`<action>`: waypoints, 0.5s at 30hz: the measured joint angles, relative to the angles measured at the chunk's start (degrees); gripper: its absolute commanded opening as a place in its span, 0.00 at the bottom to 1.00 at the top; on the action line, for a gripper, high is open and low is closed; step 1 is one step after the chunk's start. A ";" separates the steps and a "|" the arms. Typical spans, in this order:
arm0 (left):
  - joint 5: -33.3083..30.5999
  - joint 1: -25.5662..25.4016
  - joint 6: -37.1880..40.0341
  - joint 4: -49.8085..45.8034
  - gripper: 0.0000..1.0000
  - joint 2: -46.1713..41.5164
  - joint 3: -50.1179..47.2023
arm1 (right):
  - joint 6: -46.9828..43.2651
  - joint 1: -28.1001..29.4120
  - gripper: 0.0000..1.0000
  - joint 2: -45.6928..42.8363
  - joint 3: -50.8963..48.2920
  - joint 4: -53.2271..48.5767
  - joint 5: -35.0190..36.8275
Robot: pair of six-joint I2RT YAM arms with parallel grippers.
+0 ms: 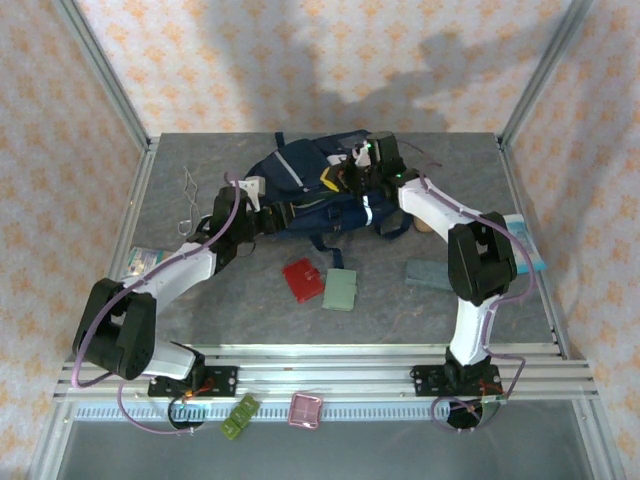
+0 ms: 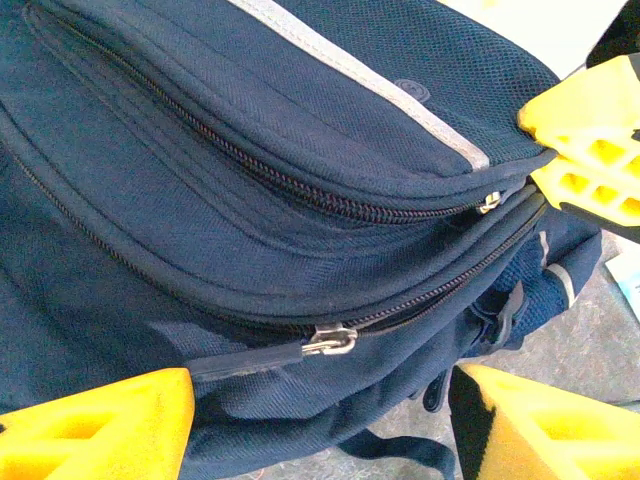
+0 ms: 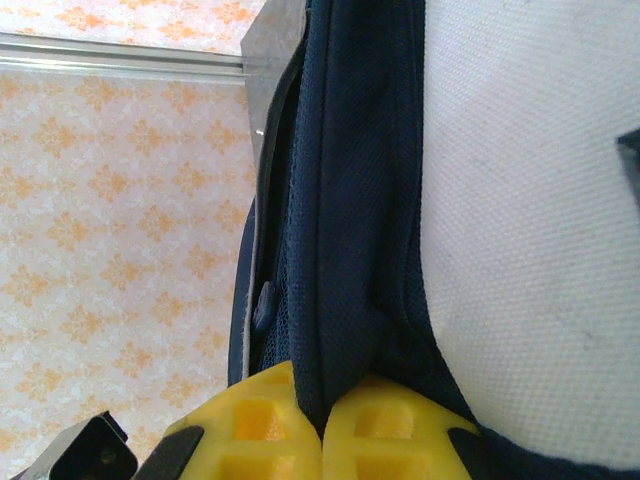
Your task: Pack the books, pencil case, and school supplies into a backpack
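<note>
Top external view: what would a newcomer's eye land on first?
The navy backpack lies at far centre. The right tool is pinched shut on a fold of its fabric, and the left tool stands open over its zippers. A red case, pale green case and slate-grey slab lie loose on its near side.

Your navy-blue fabric backpack slumps upper centre; below it, flat mid-frame: red square case, pale green rectangular case, slate-grey slab.
</note>
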 measured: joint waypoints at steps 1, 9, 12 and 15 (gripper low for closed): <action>-0.24 0.11 0.37 -0.09 0.69 0.00 0.04 | 0.00 0.00 0.00 0.02 0.00 -0.02 -0.17; -2.21 1.70 2.36 -0.33 0.72 0.35 0.94 | -0.02 0.00 0.00 0.39 0.04 -0.09 -0.74; 0.28 1.68 3.58 -0.94 0.67 3.08 3.93 | 0.00 -0.02 0.00 0.66 0.11 0.02 -1.11; 1.55 1.66 4.83 -1.99 0.60 4.42 4.63 | 0.02 -0.13 0.00 0.72 0.11 0.04 -1.11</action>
